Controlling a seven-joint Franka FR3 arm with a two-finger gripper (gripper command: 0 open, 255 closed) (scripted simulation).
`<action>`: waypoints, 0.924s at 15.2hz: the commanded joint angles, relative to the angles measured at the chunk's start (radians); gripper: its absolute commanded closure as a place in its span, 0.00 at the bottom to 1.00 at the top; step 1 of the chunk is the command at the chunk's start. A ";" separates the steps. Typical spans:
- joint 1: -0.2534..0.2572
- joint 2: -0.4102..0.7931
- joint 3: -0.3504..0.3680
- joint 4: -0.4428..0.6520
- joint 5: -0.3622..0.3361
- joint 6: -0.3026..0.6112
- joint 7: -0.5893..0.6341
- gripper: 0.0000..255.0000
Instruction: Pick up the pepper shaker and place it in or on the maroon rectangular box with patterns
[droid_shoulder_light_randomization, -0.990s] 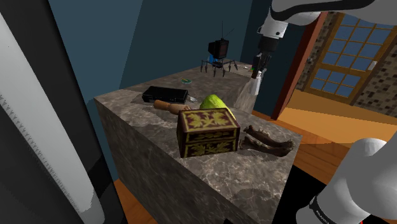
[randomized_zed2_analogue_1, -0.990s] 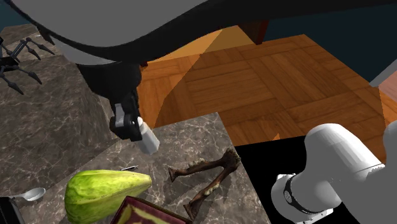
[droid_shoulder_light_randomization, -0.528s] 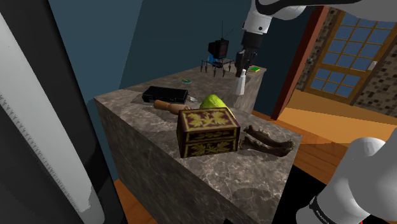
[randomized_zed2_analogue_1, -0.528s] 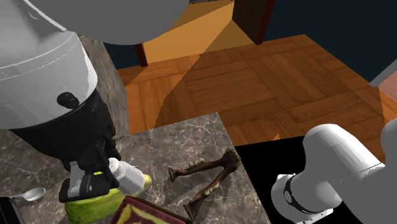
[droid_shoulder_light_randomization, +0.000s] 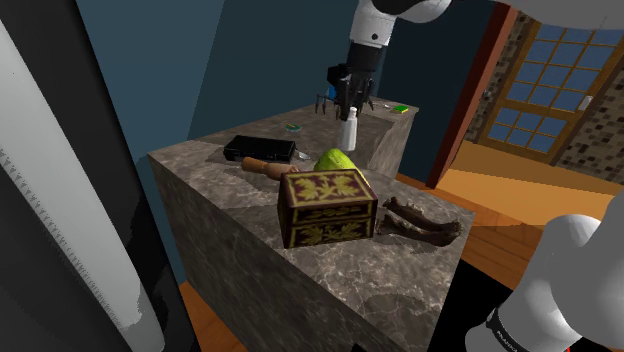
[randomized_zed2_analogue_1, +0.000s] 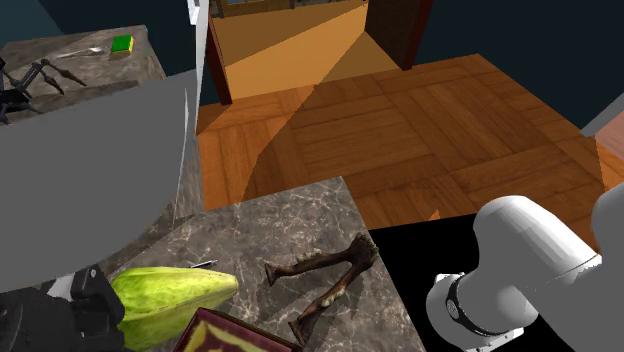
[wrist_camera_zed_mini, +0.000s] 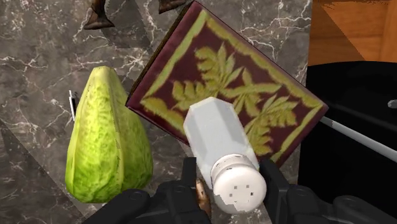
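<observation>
A white pepper shaker with a dotted cap sits clasped between my black fingers, so my gripper is shut on it. In the shoulder view the gripper hangs high with the shaker below it, above the far part of the marble counter, behind the green fruit. The maroon box with yellow leaf patterns stands mid-counter. Seen from the wrist, the box lid lies under the shaker's lower end.
A green pear-like fruit lies just behind the box, a dark twisted branch on its right in the shoulder view. A black flat device, a wooden-handled tool and a spider-legged black object sit farther back. The counter drops off at the front.
The arm has swung toward the shoulder view's left, carrying the shaker from beyond the counter's right end to above the area behind the fruit. In the second exterior view the arm now blocks the left side.
</observation>
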 joint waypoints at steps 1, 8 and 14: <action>0.019 0.035 0.024 0.041 0.007 -0.003 0.044 1.00; 0.033 0.046 0.041 -0.025 0.010 0.076 0.069 1.00; 0.034 0.041 0.042 -0.111 0.010 0.157 0.063 1.00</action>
